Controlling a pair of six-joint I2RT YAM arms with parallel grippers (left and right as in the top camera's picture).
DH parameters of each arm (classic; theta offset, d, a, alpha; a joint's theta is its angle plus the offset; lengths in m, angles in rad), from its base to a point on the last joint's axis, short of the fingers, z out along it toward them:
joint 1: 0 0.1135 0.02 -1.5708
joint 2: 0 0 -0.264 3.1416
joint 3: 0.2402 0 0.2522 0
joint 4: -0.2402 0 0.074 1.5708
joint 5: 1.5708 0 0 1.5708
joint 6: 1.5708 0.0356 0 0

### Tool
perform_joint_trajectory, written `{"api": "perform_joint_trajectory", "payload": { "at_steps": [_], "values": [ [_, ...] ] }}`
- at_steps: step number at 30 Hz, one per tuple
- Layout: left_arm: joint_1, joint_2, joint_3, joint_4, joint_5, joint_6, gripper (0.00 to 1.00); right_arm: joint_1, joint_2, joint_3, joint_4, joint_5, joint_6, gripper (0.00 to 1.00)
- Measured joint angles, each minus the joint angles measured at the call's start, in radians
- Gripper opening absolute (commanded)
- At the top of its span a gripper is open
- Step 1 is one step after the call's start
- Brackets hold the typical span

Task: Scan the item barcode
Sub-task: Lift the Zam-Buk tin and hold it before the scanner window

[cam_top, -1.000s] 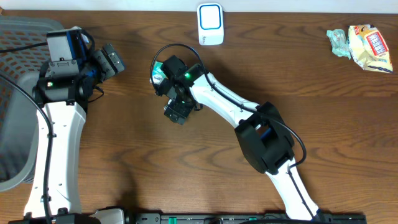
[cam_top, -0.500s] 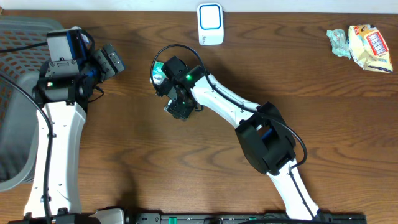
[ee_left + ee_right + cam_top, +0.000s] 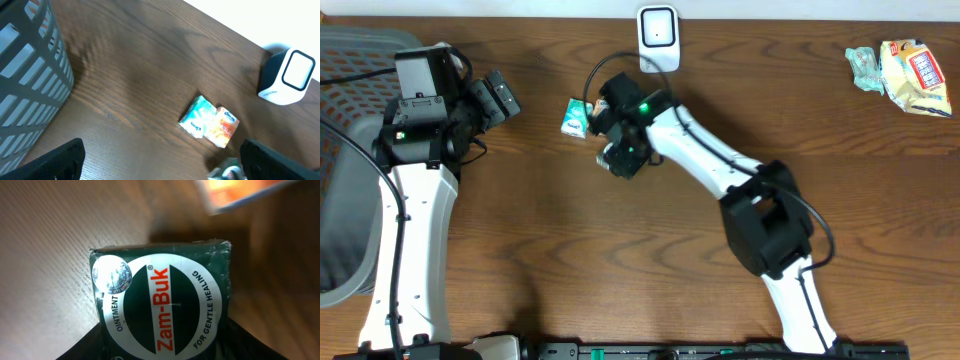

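Observation:
The item is a dark green Zam-Buk ointment box (image 3: 161, 300) with a white ring label. In the right wrist view it sits between the dark fingers of my right gripper (image 3: 160, 347), which is shut on it. From overhead, the right gripper (image 3: 623, 152) hangs over the wood just below the white barcode scanner (image 3: 658, 40), which also shows in the left wrist view as the scanner (image 3: 286, 77). No barcode shows on the box. My left gripper (image 3: 496, 97) stands open and holds nothing at the far left; its fingers (image 3: 60, 161) frame bare wood.
A small tissue pack (image 3: 577, 117) lies just left of the right gripper, and shows as the tissue pack (image 3: 209, 121) from the left wrist. A grey mesh basket (image 3: 345, 160) fills the left edge. Snack packets (image 3: 905, 72) lie at the back right.
The right gripper has closed on the box and carried it up and right, toward the scanner, uncovering the tissue pack. The left arm has not moved.

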Motion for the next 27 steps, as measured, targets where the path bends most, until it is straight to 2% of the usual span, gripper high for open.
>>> {"api": "perform_joint_trajectory", "payload": {
  "at_steps": [4, 17, 22, 27],
  "values": [
    [0.0, 0.0, 0.0, 0.0, 0.0, 0.0, 0.98, -0.072, -0.056, 0.0, 0.013, -0.137, 0.025, 0.52],
    [0.0, 0.0, 0.0, 0.0, 0.0, 0.0, 0.98, -0.454, -0.117, -0.001, 0.129, -0.955, 0.155, 0.52],
    [0.0, 0.0, 0.0, 0.0, 0.0, 0.0, 0.98, -0.499, -0.117, -0.002, 0.166, -1.199, 0.199, 0.51],
    [0.0, 0.0, 0.0, 0.0, 0.0, 0.0, 0.98, -0.496, -0.117, -0.002, 0.177, -1.291, 0.235, 0.52]
  ]
}}
